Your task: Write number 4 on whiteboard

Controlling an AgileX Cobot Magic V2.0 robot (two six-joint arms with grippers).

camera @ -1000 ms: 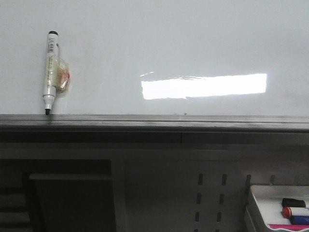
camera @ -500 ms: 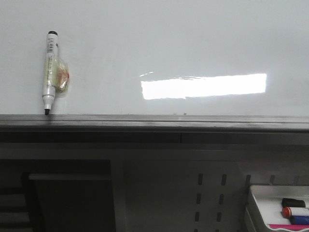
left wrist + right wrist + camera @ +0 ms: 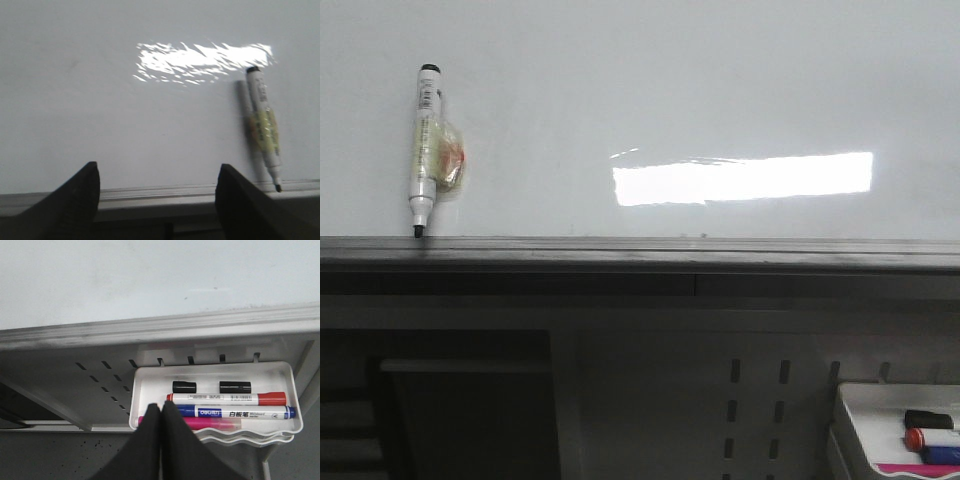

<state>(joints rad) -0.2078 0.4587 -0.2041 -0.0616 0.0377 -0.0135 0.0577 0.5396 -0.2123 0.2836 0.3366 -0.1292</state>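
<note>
The whiteboard (image 3: 650, 90) is blank; no number 4 shows on it. A white marker with a yellowish wrap (image 3: 425, 150) rests against the board at the left, uncapped tip down on the dark edge rail (image 3: 640, 250). It also shows in the left wrist view (image 3: 264, 127). My left gripper (image 3: 157, 192) is open and empty, in front of the rail and to one side of the marker. My right gripper (image 3: 161, 412) is shut and empty, over the near edge of the marker tray (image 3: 145, 380). Neither gripper shows in the front view.
The small white tray (image 3: 865, 400) at the lower right holds a red marker (image 3: 227, 398), a blue marker (image 3: 232, 412), a pink one (image 3: 215, 424) and two black caps (image 3: 184, 387). A grey slotted panel (image 3: 750, 400) stands below the rail.
</note>
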